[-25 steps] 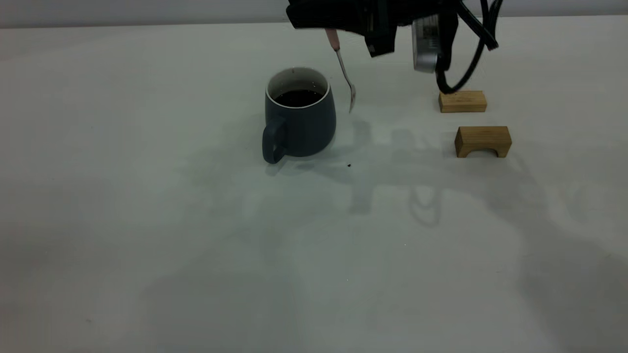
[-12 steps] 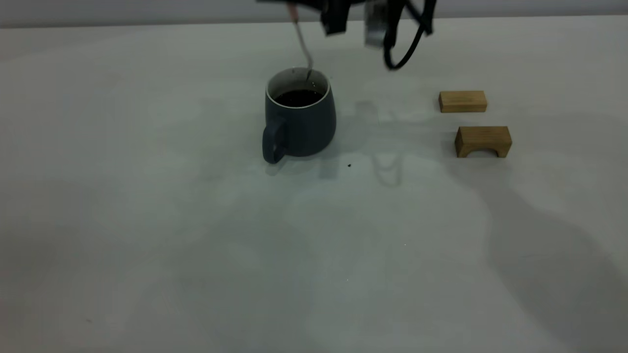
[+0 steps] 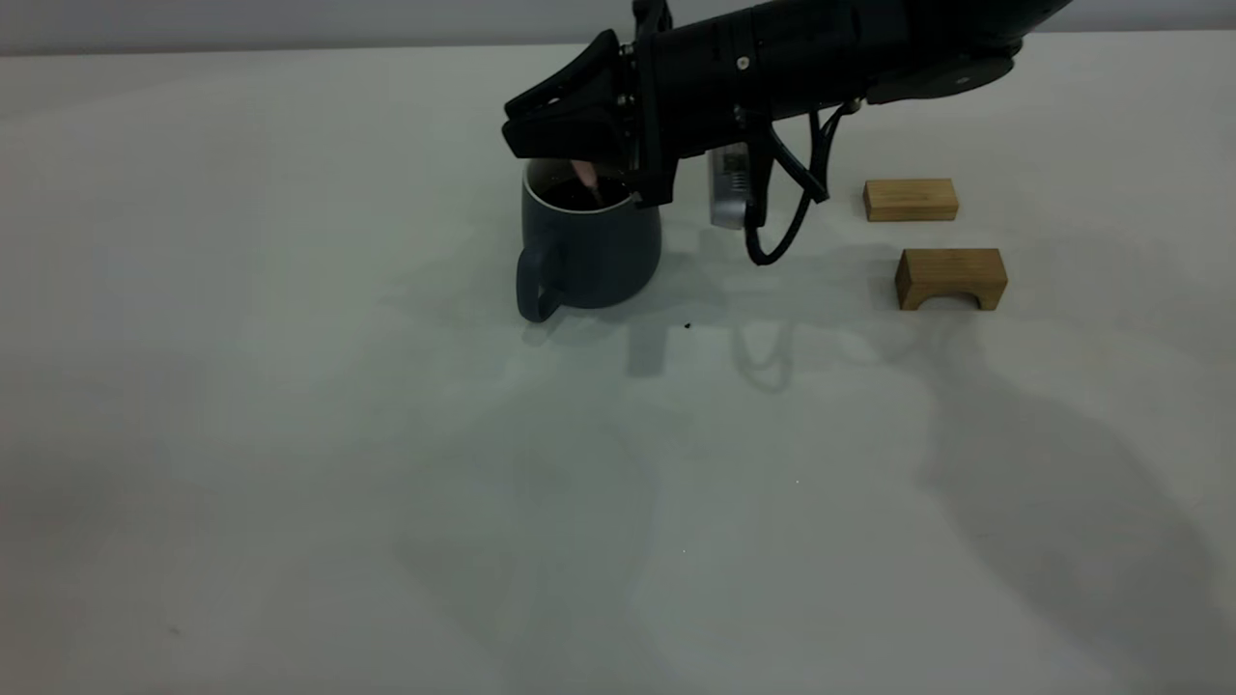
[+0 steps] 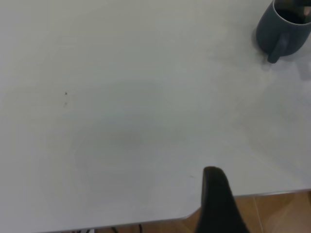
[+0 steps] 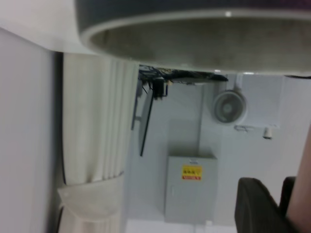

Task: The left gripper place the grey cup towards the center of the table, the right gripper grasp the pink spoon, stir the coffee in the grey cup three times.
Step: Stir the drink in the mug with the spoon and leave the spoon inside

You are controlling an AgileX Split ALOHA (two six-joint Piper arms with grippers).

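Observation:
The grey cup [image 3: 591, 246] stands near the table's [image 3: 386, 434] middle, handle toward the camera's left. My right gripper [image 3: 579, 154] reaches in from the right and hovers just over the cup's rim, shut on the pink spoon [image 3: 585, 180]. The pink handle slants down into the cup, and the spoon's bowl is hidden inside. A little dark coffee [image 3: 565, 197] shows beneath the gripper. In the right wrist view the cup's rim [image 5: 194, 39] fills the top and the pink handle [image 5: 303, 194] sits against a dark finger [image 5: 255, 206]. My left gripper [image 4: 217, 201] is parked over a table edge, far from the cup [image 4: 279, 29].
Two tan wooden blocks lie right of the cup: a flat one [image 3: 911, 200] and an arched one [image 3: 951, 278]. A tiny dark speck [image 3: 687, 325] sits just in front of the cup. The left wrist view shows the table's edge with wooden floor [image 4: 282, 213] beyond it.
My right gripper carried the spoon from beside the cup's right side to above the rim, then came down. The spoon's bowl is now inside the cup. The cup has not moved.

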